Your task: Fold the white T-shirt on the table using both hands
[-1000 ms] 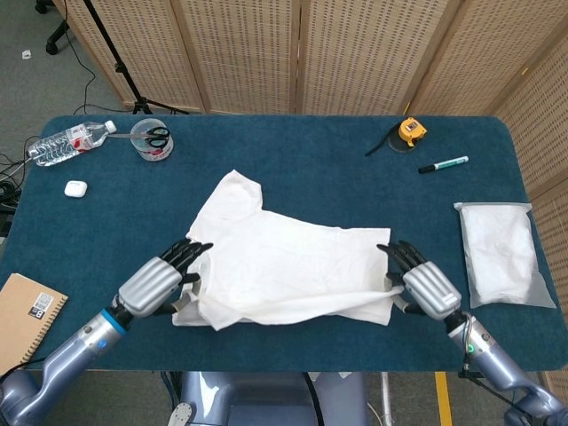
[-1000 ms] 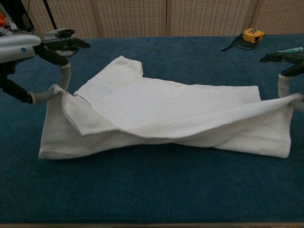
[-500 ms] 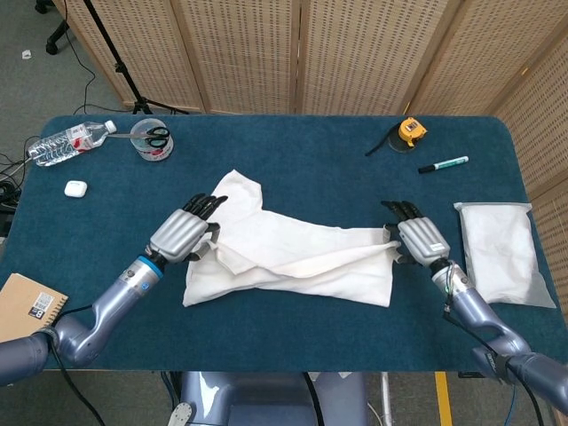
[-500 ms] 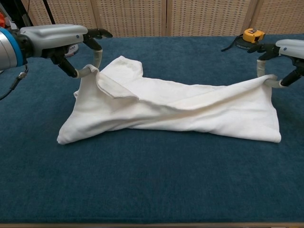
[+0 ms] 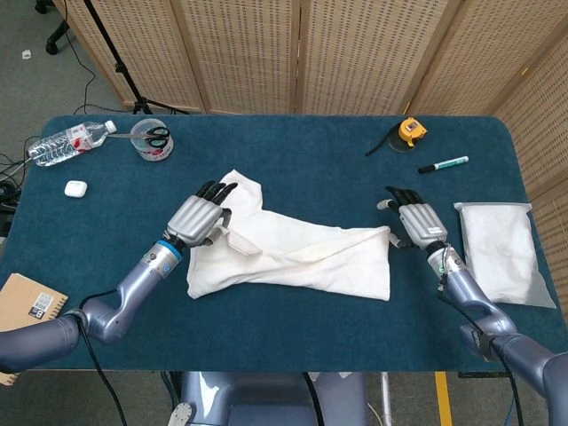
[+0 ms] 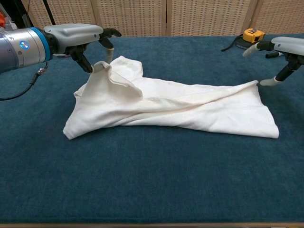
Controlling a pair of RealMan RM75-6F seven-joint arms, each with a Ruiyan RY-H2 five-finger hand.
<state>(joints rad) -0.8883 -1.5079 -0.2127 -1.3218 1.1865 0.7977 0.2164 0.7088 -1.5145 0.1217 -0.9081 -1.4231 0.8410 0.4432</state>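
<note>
The white T-shirt (image 5: 293,253) (image 6: 166,107) lies in the middle of the blue table, folded over lengthwise into a crumpled band. My left hand (image 5: 200,220) (image 6: 78,35) is at its left end and pinches a raised fold of cloth next to the sleeve. At the shirt's right corner my right hand (image 5: 415,220) (image 6: 285,47) hovers with its fingers spread. Its thumb tip is just beside the corner, and no cloth is between the fingers. That corner rests on the table.
At the back left are a water bottle (image 5: 67,142), a clear tub with scissors (image 5: 153,139) and an earbud case (image 5: 75,188). A notebook (image 5: 27,306) lies front left. A tape measure (image 5: 410,131), a marker (image 5: 444,164) and a bagged white cloth (image 5: 501,253) are on the right.
Both hands carried the shirt's near edge away from me and over its body. The cloth has sunk onto the table, and the right hand has spread its fingers and let go of the corner.
</note>
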